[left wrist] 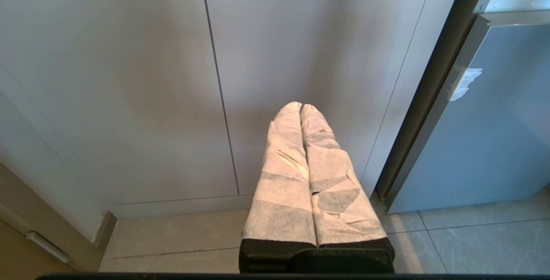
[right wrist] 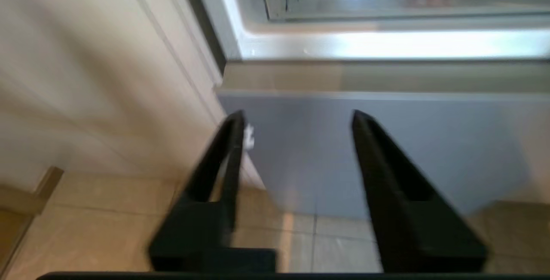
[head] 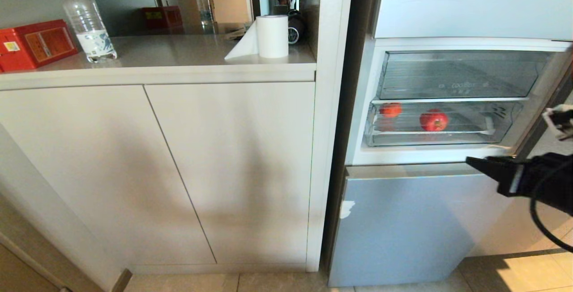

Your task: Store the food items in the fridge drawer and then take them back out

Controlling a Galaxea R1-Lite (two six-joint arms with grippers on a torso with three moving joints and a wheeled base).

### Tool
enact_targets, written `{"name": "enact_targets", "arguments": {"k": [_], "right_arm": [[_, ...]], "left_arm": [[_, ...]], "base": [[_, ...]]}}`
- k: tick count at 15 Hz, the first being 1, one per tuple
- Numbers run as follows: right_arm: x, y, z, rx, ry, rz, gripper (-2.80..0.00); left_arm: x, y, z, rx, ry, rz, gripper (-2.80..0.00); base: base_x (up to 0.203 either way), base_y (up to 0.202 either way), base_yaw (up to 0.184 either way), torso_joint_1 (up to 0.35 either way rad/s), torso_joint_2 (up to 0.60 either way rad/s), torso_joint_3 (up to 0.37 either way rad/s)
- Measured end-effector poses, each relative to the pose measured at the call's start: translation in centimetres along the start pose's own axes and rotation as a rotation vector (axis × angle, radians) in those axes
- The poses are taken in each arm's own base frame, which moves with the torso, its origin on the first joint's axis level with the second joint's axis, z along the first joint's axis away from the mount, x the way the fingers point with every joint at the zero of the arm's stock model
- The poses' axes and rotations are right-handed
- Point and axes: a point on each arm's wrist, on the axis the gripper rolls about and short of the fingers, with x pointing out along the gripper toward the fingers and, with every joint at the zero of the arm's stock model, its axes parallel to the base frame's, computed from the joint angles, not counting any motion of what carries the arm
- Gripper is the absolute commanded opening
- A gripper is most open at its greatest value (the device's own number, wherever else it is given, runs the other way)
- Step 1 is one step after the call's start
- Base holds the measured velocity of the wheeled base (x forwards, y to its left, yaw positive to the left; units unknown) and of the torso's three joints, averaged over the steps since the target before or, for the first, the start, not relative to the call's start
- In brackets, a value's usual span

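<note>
Red fruit (head: 433,120) and a smaller red piece (head: 391,109) lie in the fridge drawer (head: 429,138). Right gripper (right wrist: 296,119), fingers spread and empty, hovers lower right. Left gripper (left wrist: 300,107) is closed in front of the cabinet (left wrist: 129,78).

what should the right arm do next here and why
Probably lift the right gripper toward the lower clear drawer. Its jaws are open and empty, low in front of the blue door, while the big red fruit and a smaller one sit inside the drawer.
</note>
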Motion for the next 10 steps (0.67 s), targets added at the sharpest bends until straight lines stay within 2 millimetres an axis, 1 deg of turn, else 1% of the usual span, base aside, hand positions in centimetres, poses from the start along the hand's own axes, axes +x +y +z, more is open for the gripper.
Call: {"name": "enact_targets", "arguments": {"k": [2,4,5,6,8,10], "right_arm": [[5.3,-0.4,-0.4,-0.001,-0.03,0.0,0.0],[9.6,-0.3,-0.6,-0.011,-0.114,-0.003,0.0],[11.4,0.2,-0.5,-0.018,-0.169,-0.003,0.0],[12.8,0.8,-0.7,-0.021,-0.197,0.002,0.0],[15.4,1.9,-1.7,-0.023,-0.189,0.012,0.0],[17.5,2.5,-2.3,-0.023,-0.191,-0.009,0.0]], "left_arm": [[0.0,0.0,0.0,0.0,0.0,0.0,-2.8],[0.0,0.0,0.0,0.0,0.0,0.0,-2.8],[0.0,0.0,0.0,0.0,0.0,0.0,-2.8],[0.0,0.0,0.0,0.0,0.0,0.0,-2.8],[0.0,0.0,0.0,0.0,0.0,0.0,-2.8],[0.0,0.0,0.0,0.0,0.0,0.0,-2.8]], "base": [[0.0,0.0,0.0,0.0,0.0,0.0],[0.0,0.0,0.0,0.0,0.0,0.0],[0.0,0.0,0.0,0.0,0.0,0.0],[0.0,0.0,0.0,0.0,0.0,0.0],[0.0,0.0,0.0,0.0,0.0,0.0],[0.0,0.0,0.0,0.0,0.0,0.0]]}}
